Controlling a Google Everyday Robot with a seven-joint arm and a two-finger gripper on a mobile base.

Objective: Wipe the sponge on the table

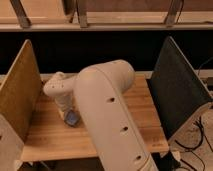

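Pressing sponge (pixel 73 120) onto counter (pixel 50 137) near tan panel (pixel 20 90) with hand (pixel 69 115) clamped on it, risking clipping that panel or losing sponge if sweeping too hard.

The sponge (pixel 73 120), a small blue-grey pad, lies on the light wooden plank table (pixel 50 136), left of centre, clamped in the gripper (pixel 69 115) directly above it.

the big white arm (pixel 107 115) reaches up from the near right and bends down over the left part of the table (pixel 137 117). its gripper (pixel 69 115) points down, closed on the sponge (pixel 72 120), which touches the wood. a tan panel (pixel 20 87) stands left, a dark grey panel (pixel 177 90) right.
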